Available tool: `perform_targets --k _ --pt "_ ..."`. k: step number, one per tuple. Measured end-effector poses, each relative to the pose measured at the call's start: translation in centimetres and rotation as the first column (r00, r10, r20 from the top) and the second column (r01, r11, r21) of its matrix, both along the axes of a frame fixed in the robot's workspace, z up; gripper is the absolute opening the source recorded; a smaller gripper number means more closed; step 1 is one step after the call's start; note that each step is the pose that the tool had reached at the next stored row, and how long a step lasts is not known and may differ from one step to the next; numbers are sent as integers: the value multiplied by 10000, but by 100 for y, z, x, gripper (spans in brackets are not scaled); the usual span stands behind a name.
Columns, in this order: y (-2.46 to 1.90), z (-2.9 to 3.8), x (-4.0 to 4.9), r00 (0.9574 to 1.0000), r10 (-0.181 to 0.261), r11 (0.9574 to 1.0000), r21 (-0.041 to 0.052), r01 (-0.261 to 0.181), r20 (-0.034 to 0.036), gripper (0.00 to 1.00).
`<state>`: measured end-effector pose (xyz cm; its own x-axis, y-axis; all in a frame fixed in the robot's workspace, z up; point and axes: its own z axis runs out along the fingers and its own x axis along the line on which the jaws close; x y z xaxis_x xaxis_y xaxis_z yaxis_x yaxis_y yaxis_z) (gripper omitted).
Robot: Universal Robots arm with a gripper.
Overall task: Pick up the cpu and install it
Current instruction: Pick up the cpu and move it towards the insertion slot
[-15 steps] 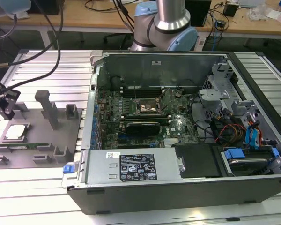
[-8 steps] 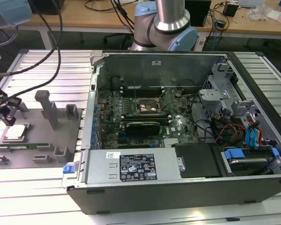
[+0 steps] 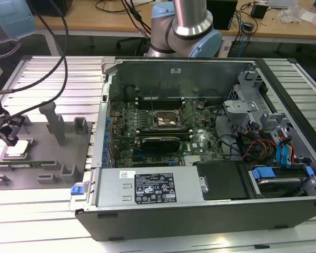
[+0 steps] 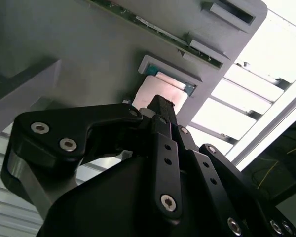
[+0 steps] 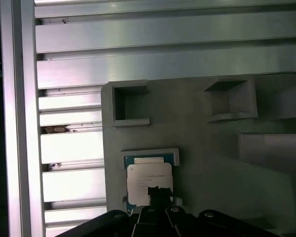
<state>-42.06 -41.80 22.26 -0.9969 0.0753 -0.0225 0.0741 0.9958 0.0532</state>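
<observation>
One cpu (image 5: 149,177) lies in its pocket by the tray (image 3: 38,132) edge at the exterior view's left, one memory stick (image 3: 23,164) slotted beside it. My claw (image 5: 160,193) hangs right over the cpu; it stands shut. One open computer case (image 3: 200,221) sits beside the tray.

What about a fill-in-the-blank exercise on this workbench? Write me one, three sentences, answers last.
The cpu lies on the grey ____.
The gripper hangs above the cpu at the exterior view's ____ side.
The long thin memory stick near the cpu is coloured ____.
Missing words: tray, left, green.
</observation>
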Motion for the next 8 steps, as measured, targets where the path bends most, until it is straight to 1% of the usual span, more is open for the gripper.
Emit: perform_targets --k 4,7,8 --pt "0 -69 -3 10000 41 10000 -2 -41 -1 11" --pt "0 -99 -7 10000 67 10000 -1 -67 -2 11" --pt "0 -127 -9 10000 68 10000 0 -68 0 11"
